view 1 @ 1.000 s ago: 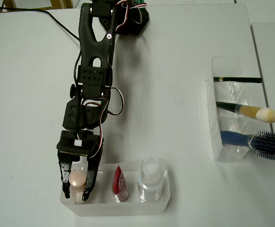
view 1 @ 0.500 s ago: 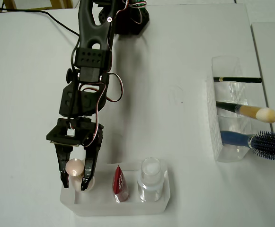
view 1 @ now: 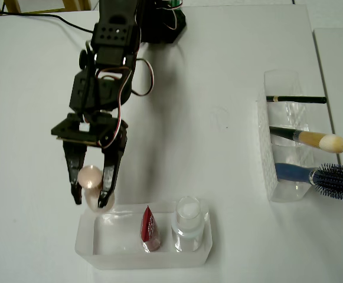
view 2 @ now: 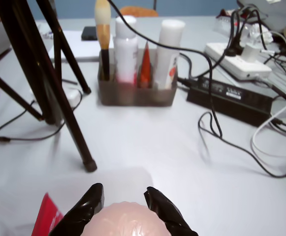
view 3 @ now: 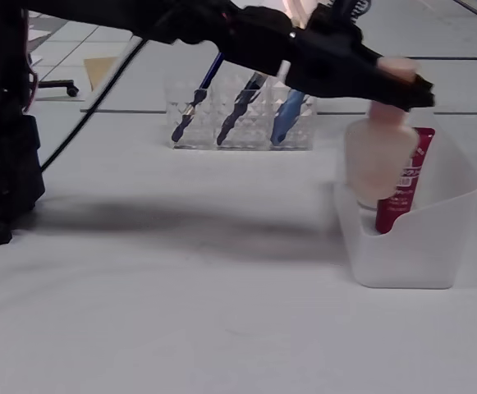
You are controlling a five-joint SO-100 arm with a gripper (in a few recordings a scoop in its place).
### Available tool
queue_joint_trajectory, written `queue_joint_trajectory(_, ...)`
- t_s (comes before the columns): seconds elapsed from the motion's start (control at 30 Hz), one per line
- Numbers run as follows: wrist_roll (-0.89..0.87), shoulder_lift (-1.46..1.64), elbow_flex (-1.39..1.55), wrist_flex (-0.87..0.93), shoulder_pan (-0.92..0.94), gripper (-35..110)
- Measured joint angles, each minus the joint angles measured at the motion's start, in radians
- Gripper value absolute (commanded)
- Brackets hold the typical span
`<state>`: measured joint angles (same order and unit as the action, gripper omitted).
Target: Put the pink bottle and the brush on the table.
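Since one second ago, the end effector (view 1: 90, 197) has risen and pulled back from the white tray (view 1: 85, 253), and the pink bottle (view 1: 91, 180) has come out of the tray's left compartment with it. Now the bottle hangs above the table (view 1: 230, 71), just beyond the tray's far wall in the overhead view, pinched at its cap between the two black fingers (view 1: 108, 183). In the fixed view the bottle (view 3: 376, 160) is upright, with its long axis vertical and the cap on top, its base above the tray's rim (view 3: 402, 246). In the wrist view the pink cap (view 2: 125, 220) sits between the fingertips (view 2: 86, 206).

Two things stand in the tray: a red sachet (view 1: 150, 229) in the middle and a clear bottle with white cap (view 1: 189, 224) at the right. White print shows on the sachet, but I cannot read it.

At the right side of the overhead view, a clear holder (view 1: 277, 147) carries three things, well apart from the arm. The brush (view 1: 310, 140) lies in the middle slot, its long axis left to right and its cream bristle tip pointing right. A thin black pencil (view 1: 295, 99) is in the far slot, and a blue hairbrush (view 1: 330, 177) in the near one.
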<state>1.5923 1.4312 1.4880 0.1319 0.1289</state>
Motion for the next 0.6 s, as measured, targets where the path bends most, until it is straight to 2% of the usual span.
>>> queue_joint_trajectory(0.17, 0.000, 0.169, 0.133, 0.060, 0.000, 0)
queue_joint_trajectory(0.6, 0.018, 0.569, 0.563, 0.061, 0.021, 0)
